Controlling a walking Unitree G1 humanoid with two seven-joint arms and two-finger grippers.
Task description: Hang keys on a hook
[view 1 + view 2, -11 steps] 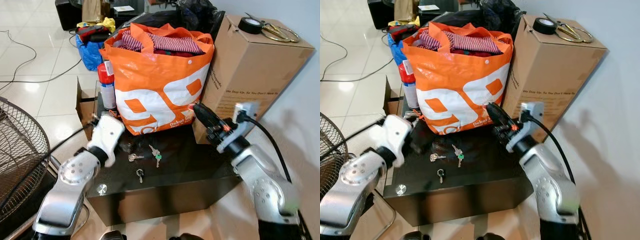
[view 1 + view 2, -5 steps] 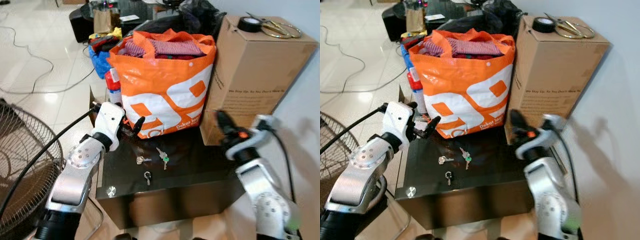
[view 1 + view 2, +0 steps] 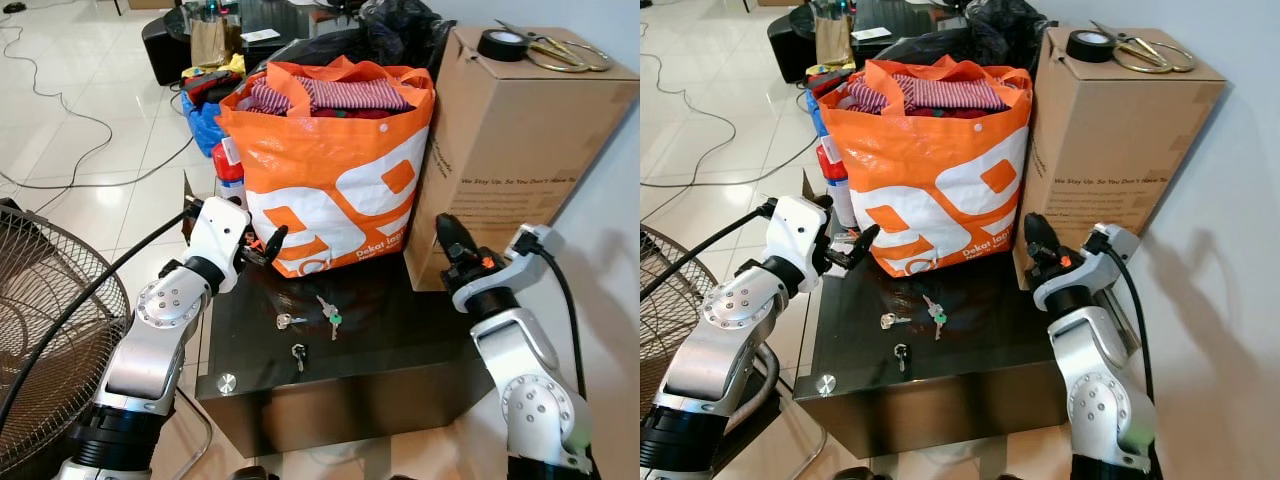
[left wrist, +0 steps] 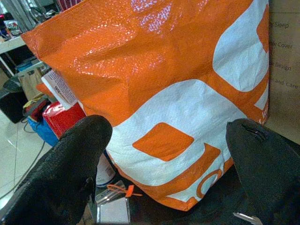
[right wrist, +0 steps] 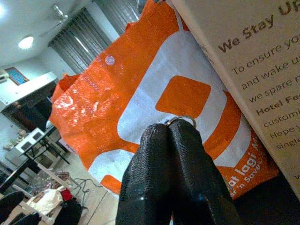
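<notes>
Three keys lie on the black table (image 3: 400,350): a bunch with a green tag (image 3: 327,314), a single key (image 3: 288,320) left of it, and a dark-headed key (image 3: 298,352) nearer the front edge. My left gripper (image 3: 268,243) hovers open above the table's back left, its fingers (image 4: 70,164) pointing at the orange bag (image 3: 330,170). Over the table's right side, close to the cardboard box (image 3: 520,150), my right gripper (image 3: 447,235) is shut, with a small metal ring (image 5: 180,121) pinched at its tips.
The full orange bag stands at the back of the table. The box to its right carries a tape roll (image 3: 498,44) and scissors (image 3: 560,55). A red spray can (image 3: 228,165) stands left of the bag, and a fan (image 3: 50,330) at far left. Cables cross the tiled floor.
The camera has pulled back and shifted. My left gripper has lifted off the table and now points at the bag. My right gripper has drawn back to the right, toward the box.
</notes>
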